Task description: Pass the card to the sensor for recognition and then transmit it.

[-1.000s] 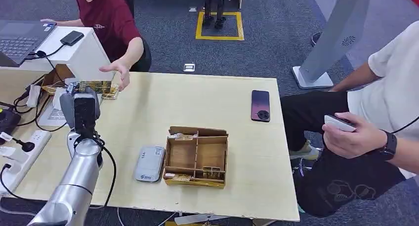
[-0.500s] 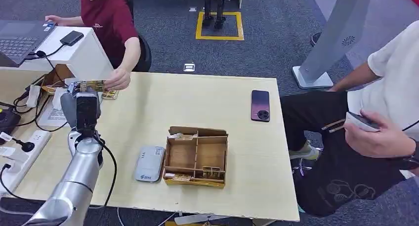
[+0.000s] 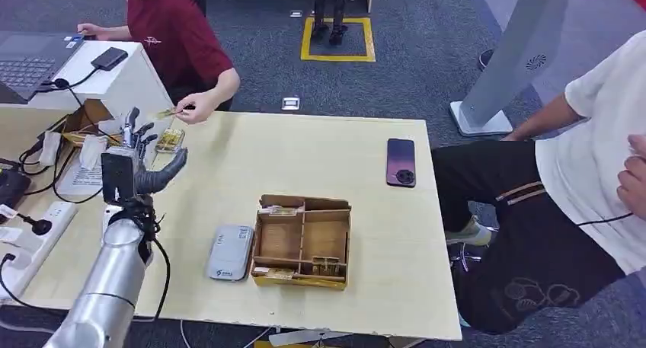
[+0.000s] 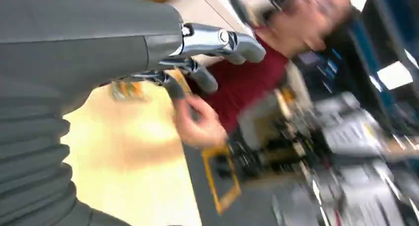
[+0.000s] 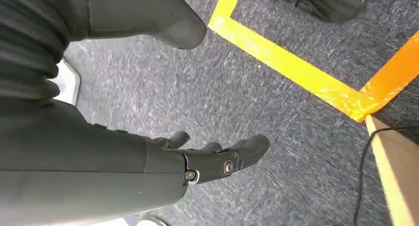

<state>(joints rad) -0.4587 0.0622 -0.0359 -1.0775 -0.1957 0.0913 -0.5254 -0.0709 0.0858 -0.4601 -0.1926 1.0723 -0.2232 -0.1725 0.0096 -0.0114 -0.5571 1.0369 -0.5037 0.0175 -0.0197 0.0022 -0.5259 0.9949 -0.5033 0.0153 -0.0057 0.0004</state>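
The robot's left hand stands raised over the far left part of the pale wooden table, its fingers spread apart and holding nothing, thumb jutting to the side. Just beyond them, a person in a dark red shirt pinches the yellowish card in an outstretched hand; the card sits clear of the robot's fingers, above a small stack of similar cards on the tabletop. The left wrist view is heavily blurred: the robot's fingers, the person's hand, red shirt and head, the table and the yellow floor tape can still be made out. Nearer the robot lie a grey card reader and, just beside it, a compartmented cardboard box with cards tucked along its edges; their printing is too small to read. A black smartphone rests near the right edge. A seated person in a white shirt is cut off at the frame's right. The right hand hangs over grey carpet and yellow floor tape, fingers loosely apart and empty.
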